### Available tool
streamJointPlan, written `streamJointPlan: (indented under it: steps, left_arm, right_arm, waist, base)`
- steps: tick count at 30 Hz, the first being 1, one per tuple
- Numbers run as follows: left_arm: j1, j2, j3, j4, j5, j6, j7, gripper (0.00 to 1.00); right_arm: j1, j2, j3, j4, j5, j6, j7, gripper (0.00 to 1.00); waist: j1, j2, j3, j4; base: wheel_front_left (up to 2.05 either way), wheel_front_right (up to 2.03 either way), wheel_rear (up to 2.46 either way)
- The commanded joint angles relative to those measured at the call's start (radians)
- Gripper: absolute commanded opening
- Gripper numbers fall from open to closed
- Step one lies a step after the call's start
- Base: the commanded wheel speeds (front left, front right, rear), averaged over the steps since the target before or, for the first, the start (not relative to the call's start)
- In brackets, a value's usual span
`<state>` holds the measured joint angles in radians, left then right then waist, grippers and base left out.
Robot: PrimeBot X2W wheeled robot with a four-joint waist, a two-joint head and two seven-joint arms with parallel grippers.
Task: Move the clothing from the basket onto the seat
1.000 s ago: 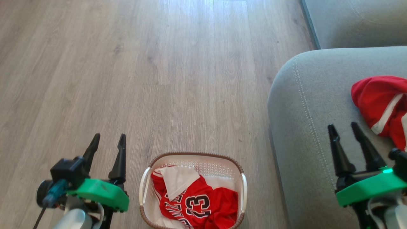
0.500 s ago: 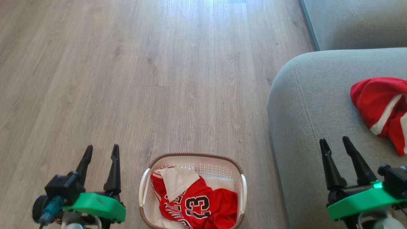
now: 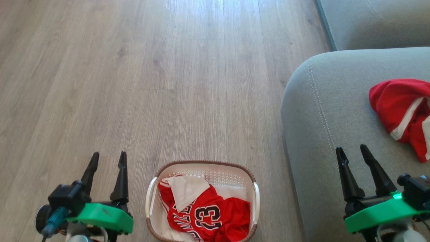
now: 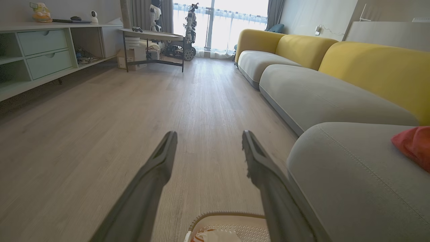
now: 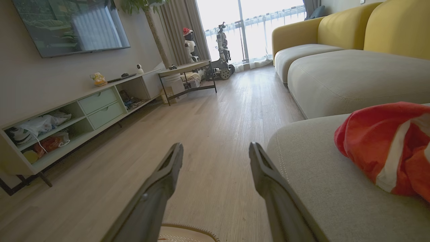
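In the basket: a crumpled red jersey with white trim and a black-and-white 23. The basket is oval, white perforated plastic with a brown woven-look rim, and sits on the pale wood-plank floor between the arms. A second red garment with a white stripe already lies on the big grey fabric seat, right of the basket.

Pincers: left gripper is left of the basket, fingers spread, nothing between them. The right gripper is over the seat's near edge, also spread and empty, apart from the red garment.

Handling, my read: the jersey is light, limp and probably slick. It'll drape and slide, with no stiffness to lever on. Pinch a raised fold, e.g. the white folded panel on top. Bite deep enough to take several layers or it slips out. Lift high to clear the rim. The basket looks light and may tag along if fabric snags the perforations.
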<state>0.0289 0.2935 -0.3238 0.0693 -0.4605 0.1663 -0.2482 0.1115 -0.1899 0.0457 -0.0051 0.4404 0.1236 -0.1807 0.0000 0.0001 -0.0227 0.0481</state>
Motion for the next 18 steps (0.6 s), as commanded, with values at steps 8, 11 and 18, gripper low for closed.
streamJointPlan:
  steps: [8, 11, 18]
  left_arm:
    - [-0.034, -0.011, 0.064, -0.015, 0.027, -0.025, -0.014, 1.0]
    - [-0.034, -0.016, 0.065, -0.012, 0.033, -0.033, -0.014, 1.0]
    - [-0.07, -0.025, 0.062, -0.002, 0.04, -0.059, -0.014, 1.0]
  right_arm:
    - [-0.051, -0.007, 0.023, -0.032, -0.005, 0.007, -0.008, 1.0]
    - [-0.055, -0.009, 0.023, -0.034, -0.004, 0.007, -0.009, 1.0]
    - [-0.083, -0.006, 0.022, -0.047, -0.005, 0.007, -0.009, 1.0]
  waist:
    - [0.0, -0.0001, 0.009, -0.007]
    - [0.0, -0.0001, 0.017, -0.014]
    - [0.0, -0.0001, 0.074, -0.036]
  base:
    - [0.0, 0.0, 0.0]
    - [0.0, 0.0, 0.0]
    - [0.0, 0.0, 0.0]
